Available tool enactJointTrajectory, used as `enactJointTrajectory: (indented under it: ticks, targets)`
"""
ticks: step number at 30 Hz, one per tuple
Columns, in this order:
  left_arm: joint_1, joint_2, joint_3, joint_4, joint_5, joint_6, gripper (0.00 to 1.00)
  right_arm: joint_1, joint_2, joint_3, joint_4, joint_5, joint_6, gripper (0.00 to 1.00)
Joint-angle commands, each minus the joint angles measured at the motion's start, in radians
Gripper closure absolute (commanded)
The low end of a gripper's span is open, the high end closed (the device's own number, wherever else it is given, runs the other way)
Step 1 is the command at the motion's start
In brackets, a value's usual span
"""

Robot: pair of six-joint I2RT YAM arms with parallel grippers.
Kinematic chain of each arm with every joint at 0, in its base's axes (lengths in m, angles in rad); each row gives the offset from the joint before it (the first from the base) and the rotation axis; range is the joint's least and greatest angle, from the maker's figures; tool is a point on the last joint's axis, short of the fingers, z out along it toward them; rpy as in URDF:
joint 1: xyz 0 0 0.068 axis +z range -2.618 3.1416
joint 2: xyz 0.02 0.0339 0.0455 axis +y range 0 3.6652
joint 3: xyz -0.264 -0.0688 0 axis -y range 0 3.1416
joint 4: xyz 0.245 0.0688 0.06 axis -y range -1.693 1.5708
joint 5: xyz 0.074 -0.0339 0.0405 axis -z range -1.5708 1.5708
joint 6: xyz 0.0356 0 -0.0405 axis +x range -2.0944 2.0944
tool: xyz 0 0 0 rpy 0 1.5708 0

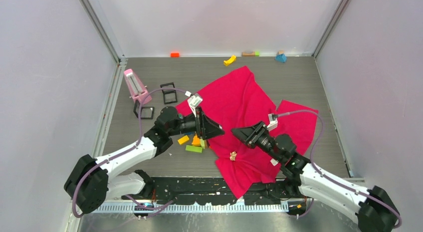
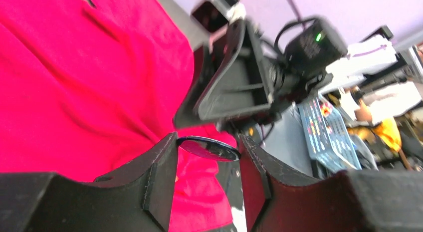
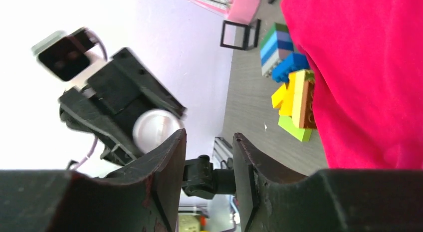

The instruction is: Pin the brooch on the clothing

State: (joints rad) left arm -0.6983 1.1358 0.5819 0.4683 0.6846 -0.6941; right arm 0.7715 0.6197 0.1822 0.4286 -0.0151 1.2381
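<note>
- A small gold piece lies on the near flap of the shirt (image 1: 249, 100), closer to the arm bases than either claw, and neither claw holds it.
- That flap's near corner runs over the near edge of the worktop (image 1: 149, 72). A tug on the soft cloth could tip the gold piece off that way.
- A grab at so small a piece would likely catch a fold of shirt too, lifting cloth and gold piece together.
- The right claw (image 1: 234, 131) hangs over the shirt just beyond the gold piece. Its jaws are partly apart and empty.
- The left claw (image 1: 222, 130) hangs at the shirt's left edge, facing the right claw tip to tip. Its jaws are partly apart with the brooch, a small round disc (image 2: 207, 148), spanning the gap, apparently pinched by its rim.
- The main hazard is that the two claws are near each other — a move inward by either could knock them together and jar the thin disc loose.
- Toy blocks (image 1: 193, 143) sit just off the shirt's left edge, below the left claw, so a low sweep there would scatter them.
- There is bare worktop right of the shirt, out to the side wall.
- Left of the shirt and farther back it is tighter, with black frames (image 1: 169, 95) and a pink stand (image 1: 135, 86).
- Beyond the shirt's far corner is a short bare strip, then a yellow block (image 1: 229, 60) and others along the back wall.
</note>
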Motion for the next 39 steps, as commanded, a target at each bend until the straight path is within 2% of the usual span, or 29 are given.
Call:
enactJointTrajectory:
  ticks: [1,7,10,16,20,27,30,39]
  targets:
    - [0.002,-0.029,-0.048,0.303,-0.187,0.003,0.57,0.006,0.094,-0.016,0.323,0.038,0.310,0.54]
    - [0.002,-0.030,-0.067,0.393,-0.224,0.001,0.57,0.006,0.181,-0.012,0.495,0.052,0.410,0.52]
    - [0.000,-0.029,-0.069,0.408,-0.225,0.006,0.57,0.008,0.208,0.006,0.519,0.056,0.452,0.51]
    - [-0.003,-0.014,-0.065,0.434,-0.214,0.008,0.56,0.009,0.246,0.041,0.485,0.058,0.512,0.52]
    - [-0.010,-0.016,-0.075,0.438,-0.229,0.019,0.55,0.010,0.266,0.078,0.434,0.043,0.532,0.58]
    - [-0.019,-0.014,-0.085,0.443,-0.242,0.034,0.55,0.012,0.315,0.119,0.428,0.029,0.546,0.58]
    - [-0.023,-0.008,-0.082,0.457,-0.246,0.036,0.55,0.015,0.324,0.122,0.408,-0.003,0.548,0.59]
    - [-0.028,0.004,-0.071,0.468,-0.253,0.049,0.56,0.027,0.307,0.083,0.362,0.059,0.564,0.61]
